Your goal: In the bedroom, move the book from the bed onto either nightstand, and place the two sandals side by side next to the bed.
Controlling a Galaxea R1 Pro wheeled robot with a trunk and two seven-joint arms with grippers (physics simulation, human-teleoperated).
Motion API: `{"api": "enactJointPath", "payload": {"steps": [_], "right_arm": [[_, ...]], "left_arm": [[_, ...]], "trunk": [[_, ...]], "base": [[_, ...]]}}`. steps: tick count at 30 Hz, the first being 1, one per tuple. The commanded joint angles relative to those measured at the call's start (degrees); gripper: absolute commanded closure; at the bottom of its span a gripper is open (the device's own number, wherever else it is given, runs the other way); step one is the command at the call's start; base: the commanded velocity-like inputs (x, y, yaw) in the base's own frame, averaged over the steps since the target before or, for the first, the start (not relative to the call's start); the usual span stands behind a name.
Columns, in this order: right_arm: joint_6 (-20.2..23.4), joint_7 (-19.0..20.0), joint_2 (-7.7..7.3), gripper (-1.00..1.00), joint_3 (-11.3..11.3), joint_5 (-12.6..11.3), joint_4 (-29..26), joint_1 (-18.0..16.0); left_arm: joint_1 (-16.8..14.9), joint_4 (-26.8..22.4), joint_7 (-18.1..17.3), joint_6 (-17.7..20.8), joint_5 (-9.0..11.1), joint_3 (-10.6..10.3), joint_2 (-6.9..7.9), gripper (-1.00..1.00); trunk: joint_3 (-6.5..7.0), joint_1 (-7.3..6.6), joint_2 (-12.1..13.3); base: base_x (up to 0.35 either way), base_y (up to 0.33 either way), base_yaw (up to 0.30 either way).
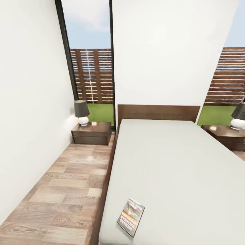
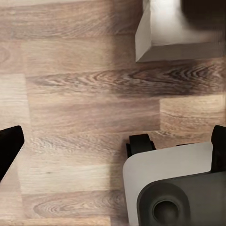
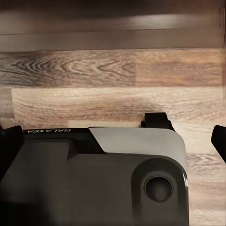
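A: Nearest the head camera, the book [image 1: 130,216] is seen lying flat near the foot of the bed [image 1: 170,163], close to its left edge, title lettering turned away.

B: And the larger surroundings?

A: The bedroom is taken up mostly by the bed, its pale mattress running up to the dark headboard [image 1: 158,112]. A strip of plank floor [image 1: 64,190] is left between the bed and the white wall. At the head of that strip the left nightstand [image 1: 92,133] is placed, with a dark-shaded lamp [image 1: 81,112] on it. A second nightstand [image 1: 226,135] with its own lamp [image 1: 239,117] is cut by the frame edge on the far side.

B: The pincers?

A: In the left wrist view the fingertips of the left pincer [image 2: 113,146] are held wide apart over bare floor, above the robot's base [image 2: 174,183]; nothing is gripped. The right pincer [image 3: 115,141] is likewise spread and empty.

B: Which step is in hand?

A: The approach to the book is judged to be under way; nothing has been picked up. An arm must next be raised over the mattress and lowered onto the thin cover, probably at an edge. The sandals have not been located.
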Motion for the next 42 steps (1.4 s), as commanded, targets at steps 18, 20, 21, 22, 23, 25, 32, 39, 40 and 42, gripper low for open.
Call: {"api": "enactJointPath", "payload": {"steps": [18,20,21,22,23,25,32,39,40,42], "right_arm": [[-0.3,0.2,0.06,-1.0,-0.4,0.1,0.1,-0.1],[-0.3,0.2,0.04,-1.0,-0.4,0.1,0.1,-0.1],[-0.3,0.2,0.03,-1.0,-0.4,0.1,0.1,-0.1],[-0.3,0.2,0.02,-1.0,-0.4,0.1,0.1,-0.1],[-0.3,0.2,0.02,-1.0,-0.4,0.1,0.1,-0.1],[-0.3,0.2,0.01,-1.0,-0.4,0.1,0.2,-0.1],[-0.3,0.2,0.04,-1.0,-0.4,0.1,0.2,-0.1],[-0.3,0.2,0.01,-1.0,-0.5,0.1,0.2,-0.1],[-0.3,0.2,0.01,-1.0,-0.5,0.1,0.2,-0.1],[-0.3,0.2,0.01,-1.0,-0.5,0.1,0.2,-0.1]], "left_arm": [[0.0,-0.1,-0.1,0.1,0.6,-0.4,0.04,-1.0],[0.0,-0.1,-0.1,0.1,0.6,-0.4,0.04,-1.0],[0.0,0.0,-0.1,0.1,0.6,-0.4,0.04,-1.0],[0.0,0.0,-0.1,0.1,0.6,-0.4,0.04,-1.0],[0.0,0.0,-0.1,0.1,0.6,-0.4,0.04,-1.0],[0.0,0.0,-0.1,0.1,0.6,-0.4,0.04,-1.0],[0.0,0.0,-0.1,0.1,0.6,-0.4,0.04,-1.0],[0.0,0.0,-0.1,0.1,0.6,-0.5,0.04,-1.0],[0.0,0.0,-0.1,0.1,0.6,-0.5,0.04,-1.0],[0.0,0.0,-0.1,0.1,0.6,-0.4,0.04,-1.0]], "trunk": [[-0.06,0.03,0.0],[-0.06,0.03,0.0],[-0.06,0.03,0.0],[-0.06,0.03,0.0],[-0.06,0.03,0.0],[-0.06,0.03,0.0],[-0.06,0.03,0.0],[-0.06,0.03,0.0],[-0.06,0.03,0.0],[-0.06,0.03,0.0]], "base": [[0.144,0.0,-0.055],[0.064,0.0,-0.004],[0.046,0.0,-0.003],[0.037,0.0,-0.002],[0.029,0.0,-0.002],[0.021,0.0,-0.001],[0.009,0.0,-0.001],[0.01,0.0,0.0],[0.053,0.0,0.0],[0.083,0.0,0.0]]}}
